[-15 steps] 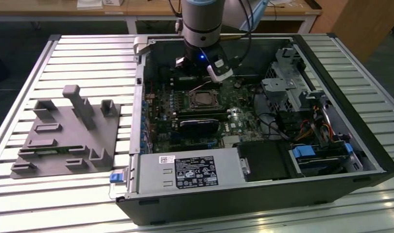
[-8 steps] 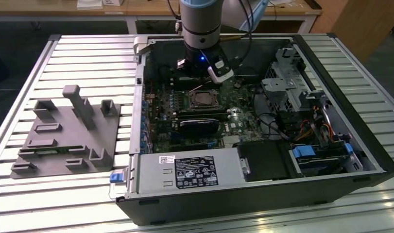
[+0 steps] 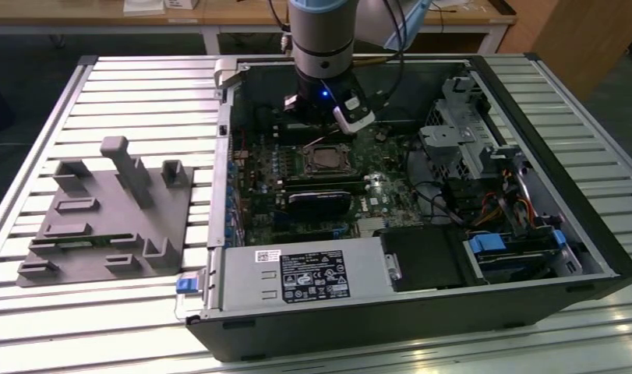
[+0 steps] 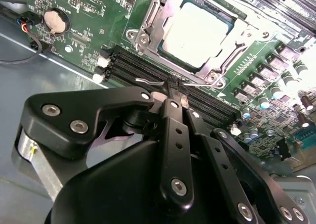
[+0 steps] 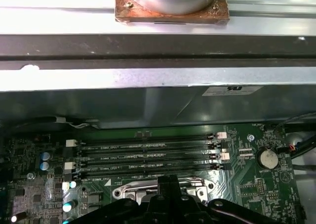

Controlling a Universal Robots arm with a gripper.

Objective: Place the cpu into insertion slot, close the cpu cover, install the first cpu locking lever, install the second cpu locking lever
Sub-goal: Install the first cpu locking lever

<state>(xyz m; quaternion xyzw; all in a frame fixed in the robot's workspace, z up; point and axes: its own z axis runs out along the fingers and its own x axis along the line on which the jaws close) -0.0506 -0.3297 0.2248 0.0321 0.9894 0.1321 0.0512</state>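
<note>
The cpu point(image 4: 197, 28) lies flat in the insertion slot point(image 3: 326, 160) of the green motherboard, pale top up. The cpu cover point(image 4: 242, 33), a silvery frame, lies down around it. One thin wire lever sticks up along the socket's edge, over the memory slots. My gripper point(image 4: 175, 93) hangs right over that edge with its black fingers point(image 4: 170, 115) pressed together, tips at the middle of the lever; whether they touch it I cannot tell. In the exterior view the gripper point(image 3: 318, 132) stands just behind the socket.
The open computer case point(image 3: 565, 234) walls in the board. Black memory slots point(image 5: 148, 152) run beside the socket, a black card point(image 3: 318, 204) lies in front of it, and drive cages with cables point(image 3: 471, 148) stand at the exterior view's right. A grey fixture point(image 3: 107, 218) sits outside the case.
</note>
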